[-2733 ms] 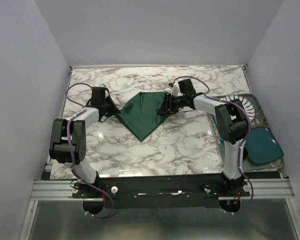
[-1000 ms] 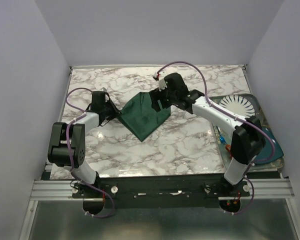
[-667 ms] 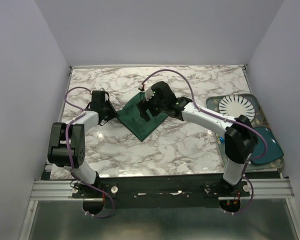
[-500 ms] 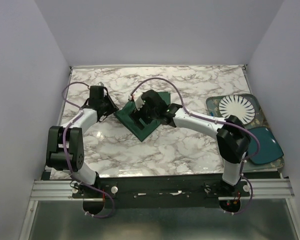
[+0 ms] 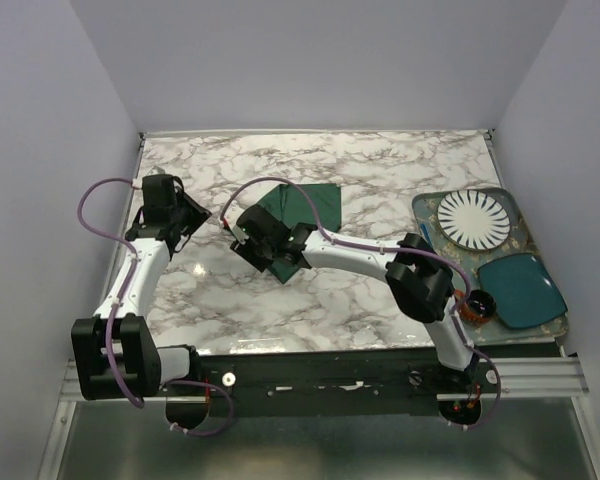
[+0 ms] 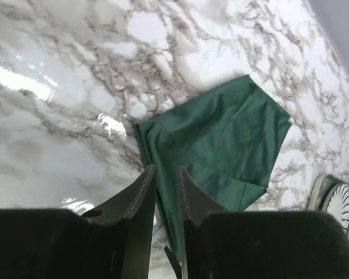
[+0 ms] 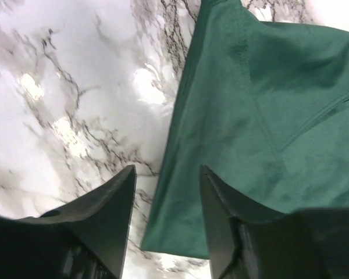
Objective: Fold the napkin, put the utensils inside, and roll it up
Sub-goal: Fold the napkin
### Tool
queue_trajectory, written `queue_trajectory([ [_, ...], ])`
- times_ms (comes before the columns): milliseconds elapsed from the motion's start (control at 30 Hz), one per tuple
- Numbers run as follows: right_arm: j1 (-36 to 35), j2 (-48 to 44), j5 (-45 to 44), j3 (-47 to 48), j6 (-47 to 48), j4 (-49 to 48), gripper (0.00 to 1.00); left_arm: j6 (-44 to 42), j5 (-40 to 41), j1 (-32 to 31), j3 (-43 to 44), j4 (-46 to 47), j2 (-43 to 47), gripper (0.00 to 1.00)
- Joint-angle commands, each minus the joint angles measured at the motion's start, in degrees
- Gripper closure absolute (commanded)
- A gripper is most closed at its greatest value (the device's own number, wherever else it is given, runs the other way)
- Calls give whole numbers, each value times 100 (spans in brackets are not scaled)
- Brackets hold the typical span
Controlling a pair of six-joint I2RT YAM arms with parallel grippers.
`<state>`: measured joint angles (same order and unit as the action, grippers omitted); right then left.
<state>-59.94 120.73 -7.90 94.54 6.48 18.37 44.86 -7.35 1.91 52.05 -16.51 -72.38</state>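
One dark green napkin (image 5: 302,203) lies folded flat on the far half of the bench (image 5: 400,160), left of its middle. There are two claws. The right gripper (image 7: 166,174) stands open and empty, straddling the napkin's edge. The left gripper (image 6: 164,174), near the bench's left edge, has its fingers a narrow slit apart and holds nothing. At the right edge sit one tray (image 5: 420,204), one white fluted plate (image 5: 470,220), one teal dish (image 5: 522,290) and one small dark bowl (image 5: 477,305). The bench is glossy grey-veined marble, and plain pale walls (image 5: 310,60) enclose it.

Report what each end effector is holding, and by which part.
Nothing is held. The left end effector and the right end effector both have empty jaws; the napkin lies loose on the table.
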Motion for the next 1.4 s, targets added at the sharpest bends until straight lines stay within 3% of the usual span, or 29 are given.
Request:
queue_trajectory([
  [0, -105, 390, -405, 512, -261, 439, 48, 216, 226, 151, -274, -537, 198, 72],
  [233, -184, 750, -686, 1022, -402, 957, 61, 146, -20, 213, -415, -528, 215, 76],
  [533, -211, 821, -765, 961, -534, 1055, 54, 119, -187, 239, -459, -458, 154, 76],
  [933, -211, 1005, -678, 1057, -490, 1072, 56, 110, -275, 248, -450, -441, 110, 77],
  [1133, -211, 1128, -704, 1163, -437, 1072, 49, 84, -310, 257, -468, -449, 75, 77],
  [1367, -211, 1251, -853, 1207, -367, 1090, 49, 75, -302, 257, -477, -432, 40, 77],
])
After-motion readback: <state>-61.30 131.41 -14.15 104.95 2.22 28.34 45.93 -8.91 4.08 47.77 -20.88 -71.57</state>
